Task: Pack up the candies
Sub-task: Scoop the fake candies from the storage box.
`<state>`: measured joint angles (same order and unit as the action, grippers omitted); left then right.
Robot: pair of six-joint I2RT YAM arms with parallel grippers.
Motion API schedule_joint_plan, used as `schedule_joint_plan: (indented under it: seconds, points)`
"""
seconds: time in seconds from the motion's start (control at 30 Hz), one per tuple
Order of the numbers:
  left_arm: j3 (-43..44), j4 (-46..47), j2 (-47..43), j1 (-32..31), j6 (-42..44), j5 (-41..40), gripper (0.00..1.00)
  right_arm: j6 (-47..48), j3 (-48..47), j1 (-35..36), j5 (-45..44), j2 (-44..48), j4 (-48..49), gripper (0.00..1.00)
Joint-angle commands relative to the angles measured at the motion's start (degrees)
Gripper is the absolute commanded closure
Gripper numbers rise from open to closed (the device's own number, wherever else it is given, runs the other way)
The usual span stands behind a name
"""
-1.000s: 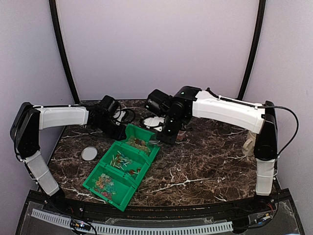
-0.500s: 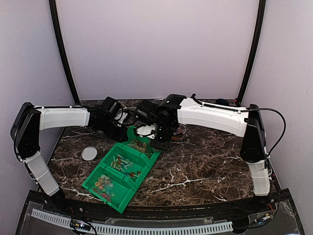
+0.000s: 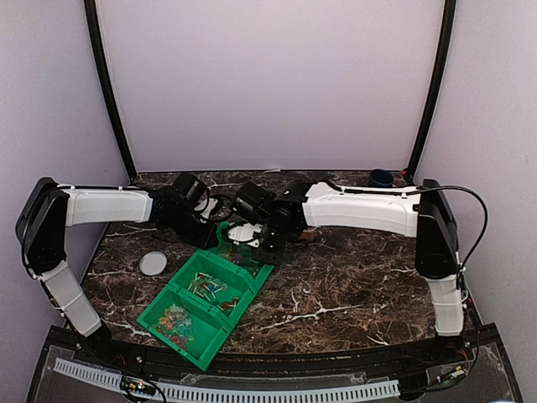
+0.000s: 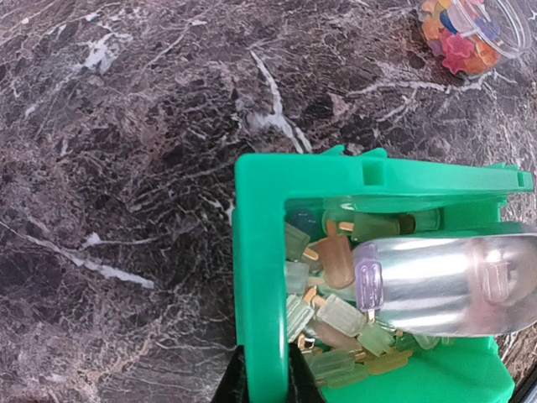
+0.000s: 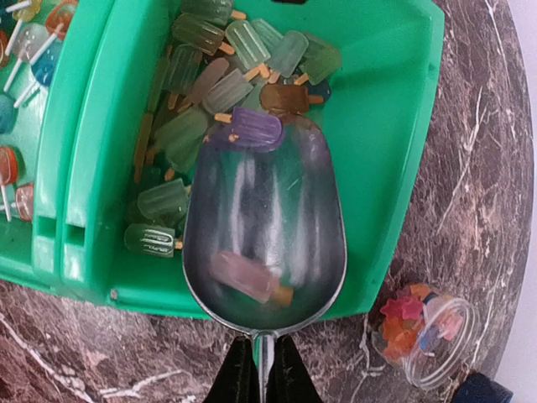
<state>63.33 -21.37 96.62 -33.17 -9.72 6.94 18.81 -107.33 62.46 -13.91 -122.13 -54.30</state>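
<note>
The candies [image 5: 201,92] are small popsicle-shaped pieces heaped in the end compartment of the green bin [image 5: 394,126]. My right gripper [image 5: 263,365] is shut on the handle of a metal scoop [image 5: 277,210], whose bowl lies in that compartment. One pinkish candy [image 5: 247,281] lies in the bowl and a purple one [image 5: 252,130] sits at its lip. My left gripper [image 4: 262,382] is shut on the bin's side wall [image 4: 256,277]. A small clear jar [image 5: 424,332] holding star-shaped candies stands on the table just beyond the bin. From above, both grippers meet at the bin's far end [image 3: 237,315].
A flat round whitish lid [image 3: 153,264] lies on the marble table left of the bin. The other two compartments hold more coloured candies [image 3: 180,319]. A dark blue item [image 3: 382,178] sits at the back right corner.
My right arm has swung left and down, bringing the scoop into the bin's end compartment. The bin has shifted slightly towards the near left. My left gripper keeps its hold on the wall.
</note>
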Motion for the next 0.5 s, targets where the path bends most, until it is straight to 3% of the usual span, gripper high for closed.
schedule_joint_plan:
  seconds: [0.0,0.47]
  points:
    - [0.61,5.49,-6.31,-1.61,0.99,7.37,1.00,1.12,6.26,-0.49,6.37,-2.33,8.89,1.00]
    - [0.79,4.12,-5.88,-1.57,0.25,3.30,1.00,-9.05,26.44,-2.94,1.10,11.25,32.38,1.00]
